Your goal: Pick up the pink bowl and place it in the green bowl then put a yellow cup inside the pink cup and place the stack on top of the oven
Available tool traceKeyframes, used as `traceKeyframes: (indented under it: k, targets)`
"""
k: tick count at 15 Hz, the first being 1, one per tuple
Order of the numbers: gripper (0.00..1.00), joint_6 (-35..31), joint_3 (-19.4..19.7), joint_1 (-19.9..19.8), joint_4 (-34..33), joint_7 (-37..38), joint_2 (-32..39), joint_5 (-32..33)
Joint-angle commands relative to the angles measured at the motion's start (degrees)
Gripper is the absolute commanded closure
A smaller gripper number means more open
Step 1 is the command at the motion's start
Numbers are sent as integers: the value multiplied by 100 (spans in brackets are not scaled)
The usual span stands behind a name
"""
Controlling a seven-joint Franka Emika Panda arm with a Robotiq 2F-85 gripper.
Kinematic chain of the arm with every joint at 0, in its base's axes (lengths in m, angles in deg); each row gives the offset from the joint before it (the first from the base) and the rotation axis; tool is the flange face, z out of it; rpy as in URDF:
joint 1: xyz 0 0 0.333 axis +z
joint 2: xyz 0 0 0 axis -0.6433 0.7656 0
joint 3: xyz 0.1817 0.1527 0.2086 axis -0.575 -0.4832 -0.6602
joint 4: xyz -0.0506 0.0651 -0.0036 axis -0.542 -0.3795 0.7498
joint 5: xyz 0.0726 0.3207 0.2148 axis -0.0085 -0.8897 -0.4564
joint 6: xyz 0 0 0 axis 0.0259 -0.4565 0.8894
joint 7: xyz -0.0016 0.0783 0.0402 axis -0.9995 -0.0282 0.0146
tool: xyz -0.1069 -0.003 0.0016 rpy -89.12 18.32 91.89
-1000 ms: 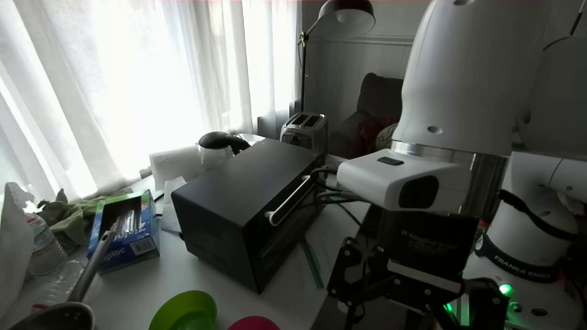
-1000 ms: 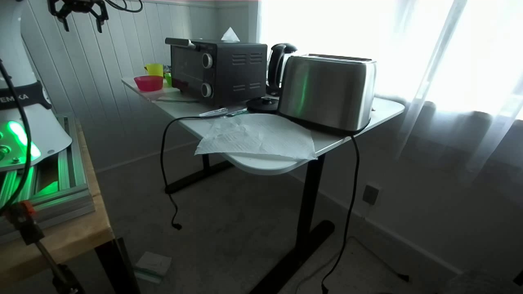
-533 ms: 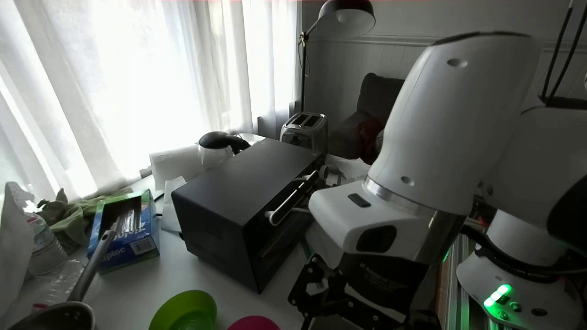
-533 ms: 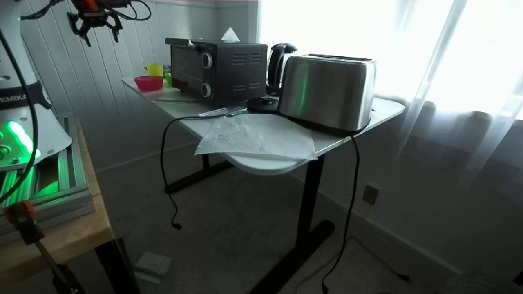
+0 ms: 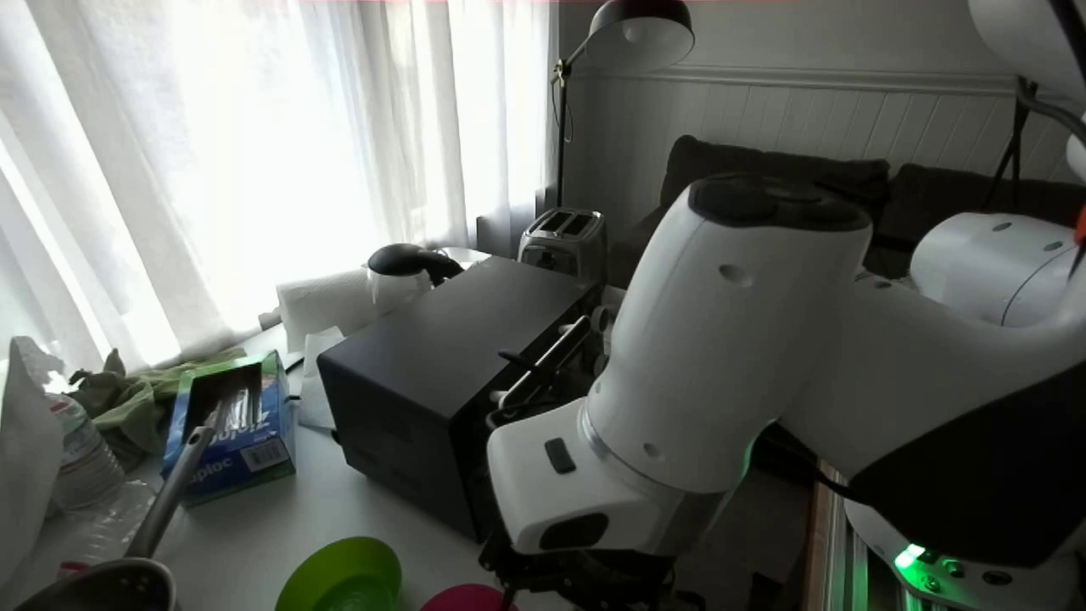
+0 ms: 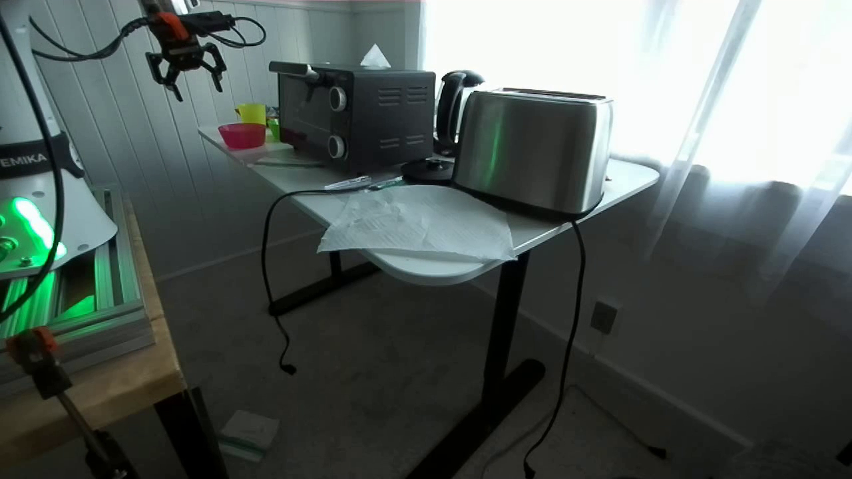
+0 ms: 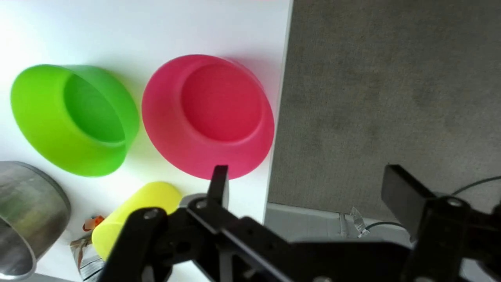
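The pink bowl (image 7: 188, 145) sits near the table edge in the wrist view; it also shows in both exterior views (image 5: 469, 599) (image 6: 242, 136). The green bowl (image 7: 47, 113) stands beside it, also in an exterior view (image 5: 339, 573). Both look empty. The yellow cup (image 7: 158, 197) stands near both bowls, partly behind my finger, and shows in an exterior view (image 6: 251, 113). No separate pink cup is in view. The black oven (image 5: 450, 339) (image 6: 359, 113) stands on the table. My gripper (image 7: 307, 170) (image 6: 199, 94) is open and empty, above and beside the pink bowl, over the table edge.
A metal pot (image 7: 31, 211) lies left of the yellow cup in the wrist view. A Ziploc box (image 5: 237, 458), a pan handle (image 5: 165, 496), a toaster (image 6: 532, 153) and a kettle (image 6: 456, 100) stand around the oven. The oven's handle (image 5: 543, 365) is close to my arm.
My arm and open gripper have moved down and toward the table, nearer the pink bowl and past the oven's front. The bowls, yellow cup and oven have not moved.
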Motion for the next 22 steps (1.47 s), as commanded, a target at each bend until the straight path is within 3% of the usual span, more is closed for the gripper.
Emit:
traceKeyframes:
  k: [1,9,16,17,18,20,22]
  targets:
    - [0,61,-357,-326,-568,71,677,401]
    - [0,333,-609,-715,-1306,421,1704,1233]
    - [0,397,-660,-775,-1738,750,2310,1517]
    - [4,387,-674,-798,-1787,745,2397,1509]
    - [25,389,-690,-805,-1835,756,2451,1495]
    - [31,388,-689,-808,-1898,782,2554,1498]
    - [44,419,-706,-821,-1933,780,2587,1481]
